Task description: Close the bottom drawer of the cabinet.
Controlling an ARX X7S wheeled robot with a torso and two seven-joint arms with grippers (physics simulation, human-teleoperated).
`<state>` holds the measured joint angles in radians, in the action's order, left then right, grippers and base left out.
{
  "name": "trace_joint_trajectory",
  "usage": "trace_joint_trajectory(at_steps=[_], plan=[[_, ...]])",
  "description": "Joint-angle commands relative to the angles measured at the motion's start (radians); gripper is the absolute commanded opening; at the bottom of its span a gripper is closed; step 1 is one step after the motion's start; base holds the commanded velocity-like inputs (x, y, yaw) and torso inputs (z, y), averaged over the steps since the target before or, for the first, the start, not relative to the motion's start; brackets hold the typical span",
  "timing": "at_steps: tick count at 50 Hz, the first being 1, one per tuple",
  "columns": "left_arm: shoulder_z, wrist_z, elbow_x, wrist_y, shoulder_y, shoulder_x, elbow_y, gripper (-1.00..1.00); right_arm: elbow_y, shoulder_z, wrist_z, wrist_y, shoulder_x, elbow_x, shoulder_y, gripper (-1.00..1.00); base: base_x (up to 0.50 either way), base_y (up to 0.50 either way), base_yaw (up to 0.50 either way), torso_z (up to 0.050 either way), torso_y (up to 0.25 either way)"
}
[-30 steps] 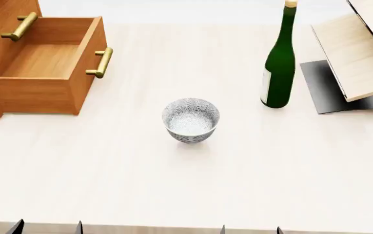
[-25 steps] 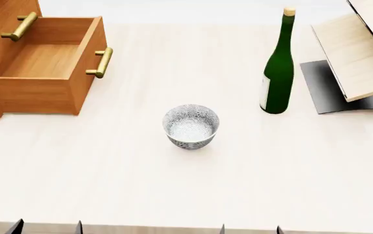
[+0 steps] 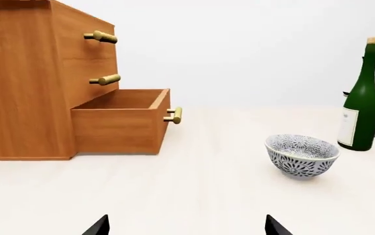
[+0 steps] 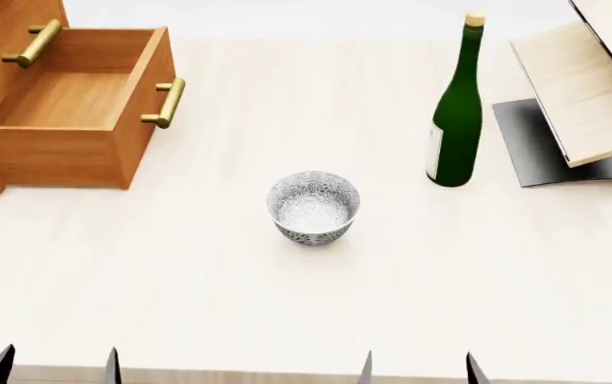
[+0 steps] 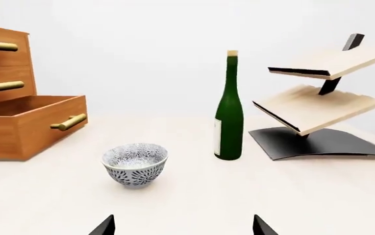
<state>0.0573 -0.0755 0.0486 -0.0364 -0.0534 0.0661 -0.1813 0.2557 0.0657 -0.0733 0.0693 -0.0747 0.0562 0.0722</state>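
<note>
Pincer tips, both pairs spread (image 4: 55, 366) (image 4: 418, 368), risen slightly into head view; bottom drawer (image 4: 71, 112) open, untouched, approach just begun.

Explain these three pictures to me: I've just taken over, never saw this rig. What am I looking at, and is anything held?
You drive a two-armed robot. One picture looks down from its head; the other two come from cameras near each pincer. On the pale table stand a wooden cabinet with its bottom drawer pulled open, a patterned bowl, a green bottle and a slanted wooden rack. The dark tips at the head picture's lower edge are the left pincer and right pincer. Both are open and hold nothing.
</note>
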Motion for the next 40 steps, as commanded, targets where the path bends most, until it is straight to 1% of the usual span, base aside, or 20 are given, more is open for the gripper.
trace_joint_trajectory(at_steps=[1, 6, 20, 25, 26, 40], plan=[[0.016, -0.024, 0.011, -0.023, -0.047, 0.027, -0.147, 1.0, 0.199, 0.02, -0.044, 0.047, -0.035, -0.032, 0.062, 1.0, 0.0, 0.0, 0.0, 0.0, 0.0], [0.024, -0.032, 0.013, -0.032, -0.068, 0.037, -0.207, 1.0, 0.299, 0.025, -0.061, 0.07, -0.053, -0.057, 0.097, 1.0, 0.0, 0.0, 0.0, 0.0, 0.0], [0.032, -0.053, 0.03, -0.058, -0.116, 0.067, -0.36, 1.0, 0.452, 0.034, -0.087, 0.103, -0.084, -0.09, 0.142, 1.0, 0.0, 0.0, 0.0, 0.0, 0.0], [0.033, -0.066, 0.02, -0.042, -0.146, 0.078, -0.426, 1.0, 0.508, 0.042, -0.093, 0.107, -0.093, -0.106, 0.161, 1.0, 0.0, 0.0, 0.0, 0.0, 0.0], [0.032, -0.068, 0.021, -0.05, -0.16, 0.082, -0.464, 1.0, 0.523, 0.048, -0.095, 0.107, -0.095, -0.116, 0.167, 1.0, 0.0, 0.0, 0.0, 0.0, 0.0], [0.026, -0.087, 0.025, -0.02, -0.244, 0.109, -0.621, 1.0, 0.648, 0.085, -0.116, 0.094, -0.115, -0.178, 0.238, 1.0, 0.0, 0.0, 0.0, 0.0, 0.0]])
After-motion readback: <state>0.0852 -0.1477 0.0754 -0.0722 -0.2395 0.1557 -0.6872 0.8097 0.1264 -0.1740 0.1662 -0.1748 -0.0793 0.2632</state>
